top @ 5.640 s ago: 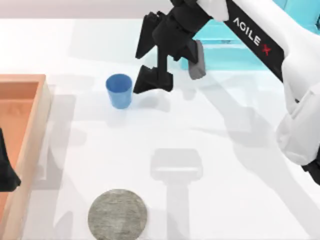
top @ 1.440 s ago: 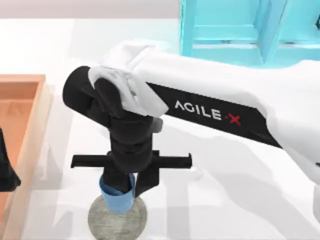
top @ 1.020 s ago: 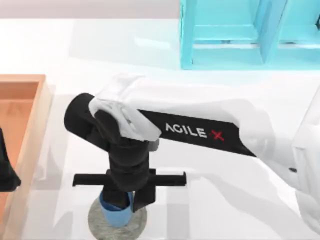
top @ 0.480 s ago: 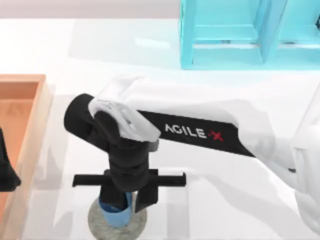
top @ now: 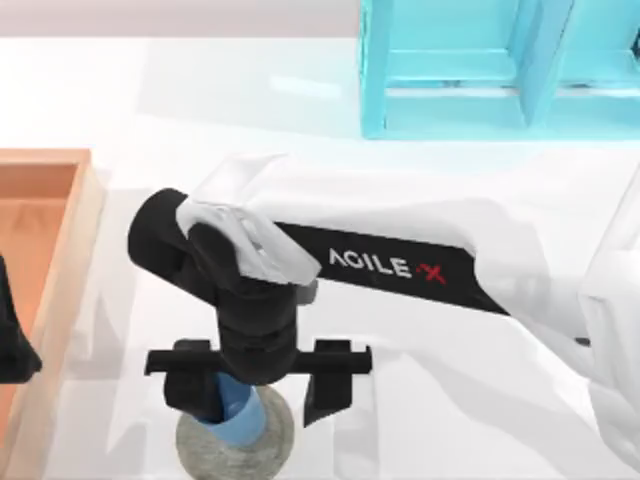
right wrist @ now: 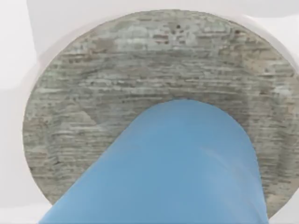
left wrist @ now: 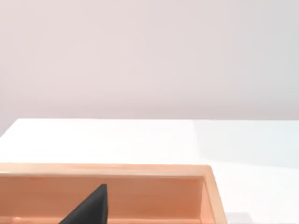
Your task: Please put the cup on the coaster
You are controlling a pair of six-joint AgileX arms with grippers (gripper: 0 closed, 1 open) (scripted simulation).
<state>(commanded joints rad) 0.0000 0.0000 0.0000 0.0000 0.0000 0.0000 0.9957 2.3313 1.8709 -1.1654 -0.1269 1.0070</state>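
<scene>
R gripper [top: 262, 398] sat low at the near edge of the table, left of centre, right over the coaster [top: 268, 443]. Fingers spread wide, one each side of the cup [top: 236, 418], left one still against it, right one clear, nothing gripped. Cup tilted on the coaster, leaning toward the left finger; wrist cam showed the blue wall [right wrist: 173, 168] against grey speckled disc [right wrist: 93, 93], cup base inside the disc's rim. R arm's wrist and gripper bar covered most of the cup and the far part of the coaster from above, so exact centring: can't tell.

Around it: orange wooden tray [top: 70, 260] at table's left edge, well apart from the coaster. Light-blue rack [top: 450, 70] at the far side, right of centre, far from the work area.

L gripper [top: 12, 345] parked at the left edge over the tray; dark fingertip [left wrist: 91, 207] seen above tray's inner wall [left wrist: 154, 196]. Open or closed: can't tell.
</scene>
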